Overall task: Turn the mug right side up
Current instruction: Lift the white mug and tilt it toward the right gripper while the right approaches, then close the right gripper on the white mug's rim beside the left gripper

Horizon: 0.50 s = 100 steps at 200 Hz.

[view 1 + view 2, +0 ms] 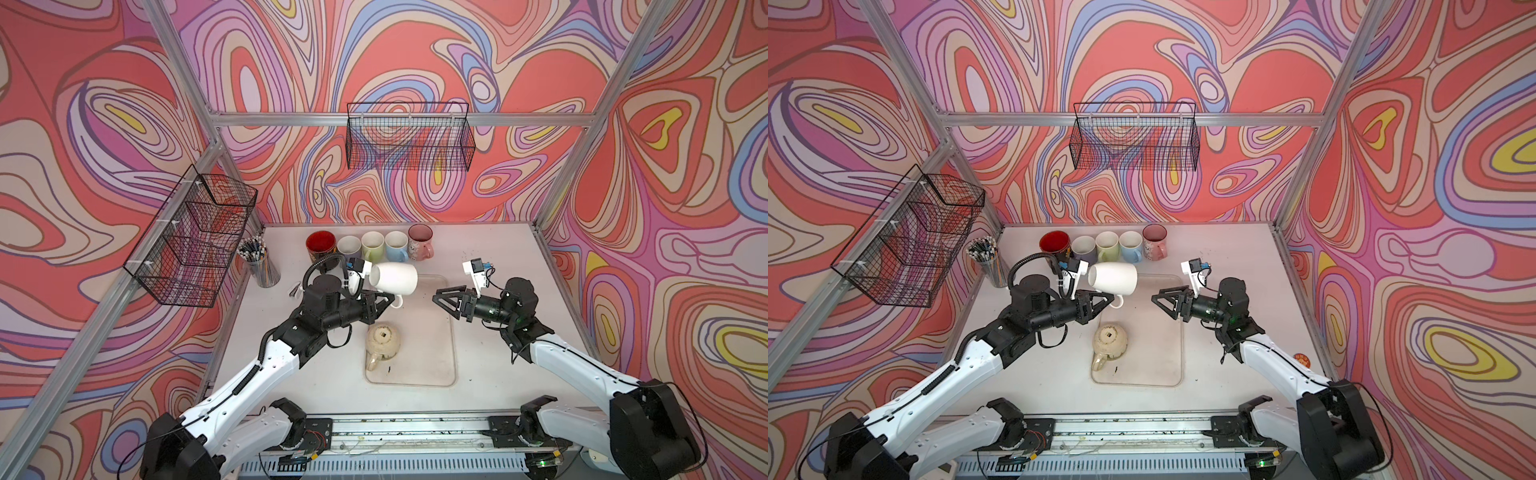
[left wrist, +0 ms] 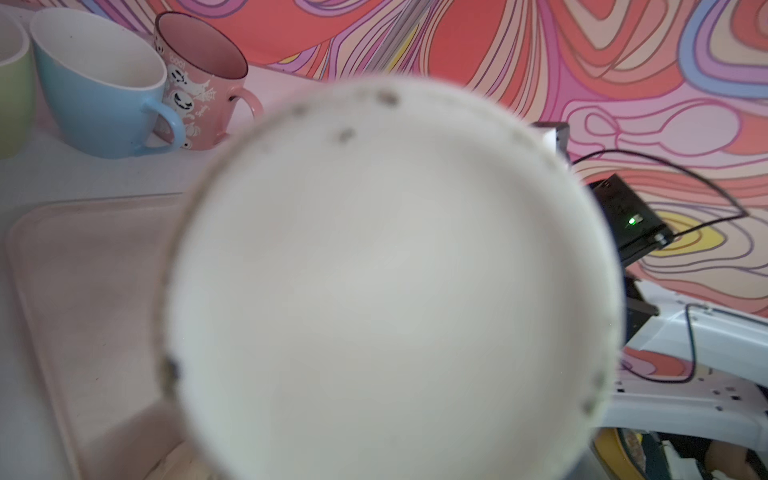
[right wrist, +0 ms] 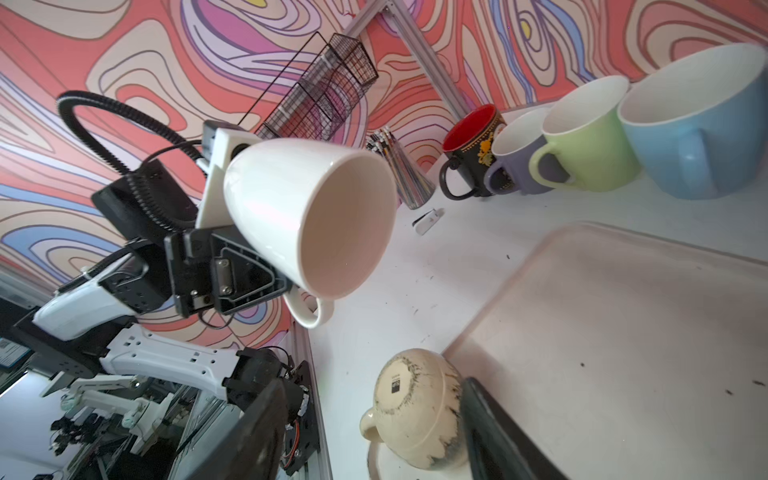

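Right wrist view shows the white mug (image 3: pixel 307 216) lying on its side in the air, its mouth turned toward this camera and its handle (image 3: pixel 309 313) hanging underneath. The left gripper (image 3: pixel 286 291) is clamped on that handle, with the mug's body just above the jaws. In both top views the mug hangs over the far left end of the clear tray (image 1: pixel 453 332) on the bench (image 1: pixel 498 257), its base toward the left arm and its mouth toward the right gripper (image 1: pixel 442 301). That gripper stands spread and empty, level with the mug but well apart from it. A cream mug (image 1: pixel 383 340) sits upside down at the tray's left edge, handle pointing toward the near side. Along the back of the bench five mugs stand upright in a row: dark with red lining (image 1: pixel 321 246), lilac (image 1: pixel 349 248), green (image 1: pixel 372 245), blue (image 1: pixel 397 245), pink (image 1: pixel 420 241). A mesh cup (image 1: pixel 264 270) at the left holds pencils (image 1: pixel 251 248). In the left wrist view the mug's blurred base fills most of the frame.
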Motion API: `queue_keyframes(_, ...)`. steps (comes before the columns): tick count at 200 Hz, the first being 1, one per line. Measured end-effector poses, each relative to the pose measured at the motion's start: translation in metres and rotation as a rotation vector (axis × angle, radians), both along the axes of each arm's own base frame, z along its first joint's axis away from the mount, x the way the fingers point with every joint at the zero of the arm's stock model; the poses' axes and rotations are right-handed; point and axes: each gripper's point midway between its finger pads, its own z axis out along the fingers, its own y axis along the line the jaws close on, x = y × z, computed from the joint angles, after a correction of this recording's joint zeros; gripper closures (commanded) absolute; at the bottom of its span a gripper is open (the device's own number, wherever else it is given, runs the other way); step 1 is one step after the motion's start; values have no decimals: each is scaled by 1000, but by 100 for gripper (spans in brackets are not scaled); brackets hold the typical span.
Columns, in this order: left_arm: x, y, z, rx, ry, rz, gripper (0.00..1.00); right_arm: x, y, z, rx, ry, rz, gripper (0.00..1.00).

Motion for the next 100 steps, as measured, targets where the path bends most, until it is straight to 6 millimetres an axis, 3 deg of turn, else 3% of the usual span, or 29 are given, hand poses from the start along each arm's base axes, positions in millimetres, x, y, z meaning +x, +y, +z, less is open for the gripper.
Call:
queue_keyframes(41, 10, -13, 19, -139, -21, -34, 100, -8, 19, 5, 54, -17, 107, 38)
queue_keyframes(100, 13, -24, 44, -255, -66, -84, 100, 3, 30, 27, 153, -44, 183, 46)
